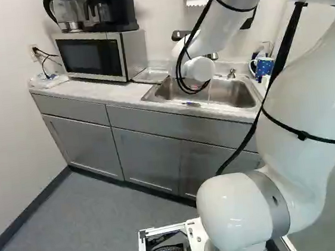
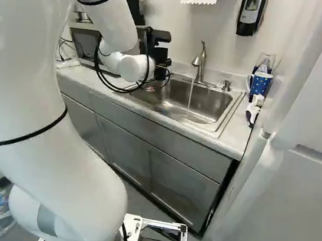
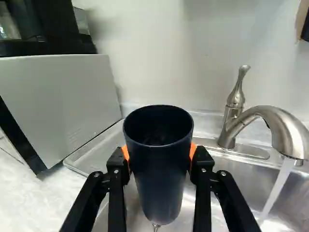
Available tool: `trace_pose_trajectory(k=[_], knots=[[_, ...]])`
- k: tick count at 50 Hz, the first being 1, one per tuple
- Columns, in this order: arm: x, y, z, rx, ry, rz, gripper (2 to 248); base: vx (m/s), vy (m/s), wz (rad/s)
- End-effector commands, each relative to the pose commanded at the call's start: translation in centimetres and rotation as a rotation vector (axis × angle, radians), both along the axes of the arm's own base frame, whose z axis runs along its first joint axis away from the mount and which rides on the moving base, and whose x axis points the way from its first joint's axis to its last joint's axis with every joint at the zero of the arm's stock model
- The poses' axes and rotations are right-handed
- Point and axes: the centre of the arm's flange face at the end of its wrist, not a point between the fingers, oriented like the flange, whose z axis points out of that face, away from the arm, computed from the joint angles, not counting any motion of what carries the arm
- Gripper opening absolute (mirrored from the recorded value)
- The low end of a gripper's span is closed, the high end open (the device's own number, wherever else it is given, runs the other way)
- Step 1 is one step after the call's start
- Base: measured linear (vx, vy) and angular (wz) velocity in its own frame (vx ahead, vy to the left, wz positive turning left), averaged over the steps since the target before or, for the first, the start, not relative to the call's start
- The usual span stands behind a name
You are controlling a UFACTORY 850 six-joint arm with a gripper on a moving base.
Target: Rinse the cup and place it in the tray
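Clamping dark cup in gripper | wrist view: drip | base views: dotted mug

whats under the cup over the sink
A trickle of water hangs from the base of the cup, with the steel sink beneath. The cup's body hides part of that sink.

Base views behind arm, both facing sink; wrist view nearer, facing wall.
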Motion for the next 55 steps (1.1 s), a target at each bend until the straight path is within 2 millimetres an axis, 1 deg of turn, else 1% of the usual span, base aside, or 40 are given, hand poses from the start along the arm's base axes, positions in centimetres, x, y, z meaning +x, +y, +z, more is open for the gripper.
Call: trace_pose_trajectory(k=[10, 23, 28, 55], knots=[[0.4, 0.5, 0.8, 0.002, 0.011, 0.011, 125, 0.0, 0.0, 0.0], [0.3, 0.6, 2.0, 0.002, 0.002, 0.014, 125, 0.0, 0.0, 0.0], [0.3, 0.6, 2.0, 0.008, 0.001, 0.013, 125, 0.0, 0.0, 0.0], [0.3, 0.6, 2.0, 0.263, -0.015, -0.014, 125, 0.0, 0.0, 0.0]])
